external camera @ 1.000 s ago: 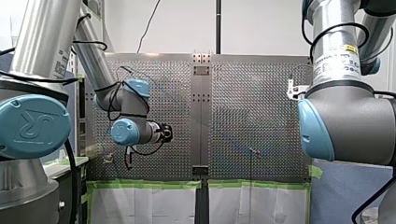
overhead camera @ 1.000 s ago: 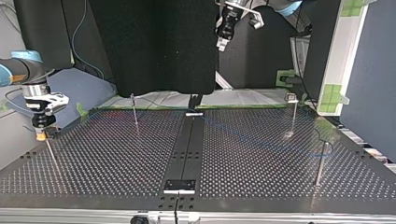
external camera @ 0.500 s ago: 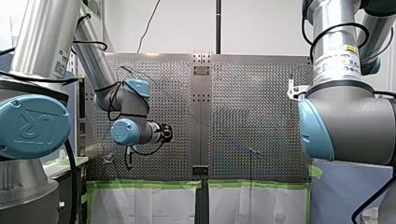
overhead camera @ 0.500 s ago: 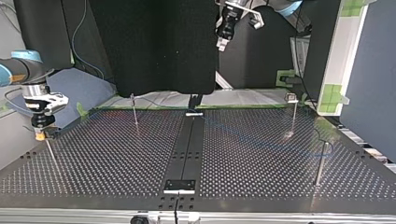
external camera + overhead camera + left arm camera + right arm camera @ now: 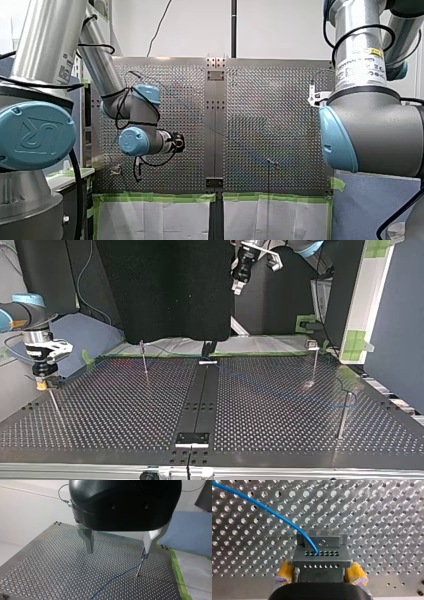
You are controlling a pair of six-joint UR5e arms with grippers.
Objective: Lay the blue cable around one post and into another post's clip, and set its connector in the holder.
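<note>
Snagging risk: my right gripper (image 5: 321, 565), open around the connector (image 5: 322, 555) at nine o'clock on the table (image 5: 300, 440) (top view), could drag it off the holder (image 5: 322, 541) if closed and lifted, tugging the blue cable (image 5: 274, 512). My left gripper (image 5: 120, 547) hangs released at twelve o'clock.

Left arm (image 5: 47, 45) and right arm (image 5: 357, 30): silver tubes, light-blue joint caps (image 5: 35, 135), black cables (image 5: 122, 107) looped alongside. Right arm carries white label (image 5: 361, 70), yellow patch. Left claw (image 5: 119, 552): glossy black housing, bare metal fingers (image 5: 88, 540). Right claw (image 5: 320, 573): yellow pads (image 5: 284, 571).
</note>
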